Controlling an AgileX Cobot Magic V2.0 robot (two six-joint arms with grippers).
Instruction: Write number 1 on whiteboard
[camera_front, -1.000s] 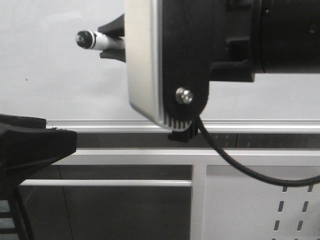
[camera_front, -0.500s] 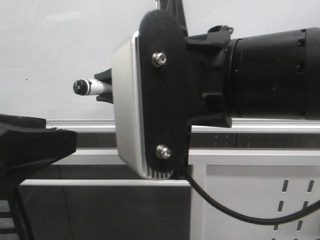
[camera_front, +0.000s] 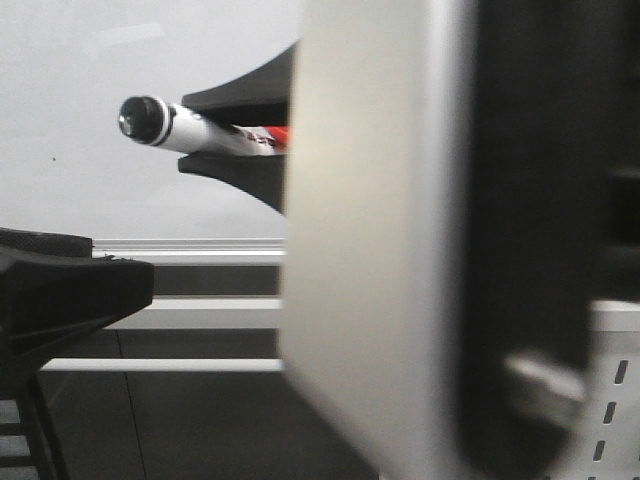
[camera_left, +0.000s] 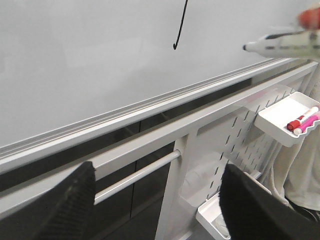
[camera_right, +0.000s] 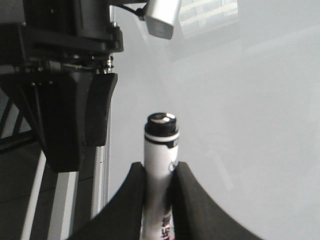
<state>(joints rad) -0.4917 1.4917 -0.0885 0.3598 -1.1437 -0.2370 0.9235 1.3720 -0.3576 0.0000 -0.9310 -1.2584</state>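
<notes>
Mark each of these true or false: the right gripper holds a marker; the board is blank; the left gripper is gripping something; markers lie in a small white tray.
1. The right gripper holds a marker. True; its fingers clamp the white barrel.
2. The whiteboard is blank. False; a black stroke, the number 1, is drawn on it.
3. The left gripper is gripping something. False; its fingers stand apart with nothing between them.
4. Markers lie in a small white tray. True; red and pink ones are visible.
</notes>
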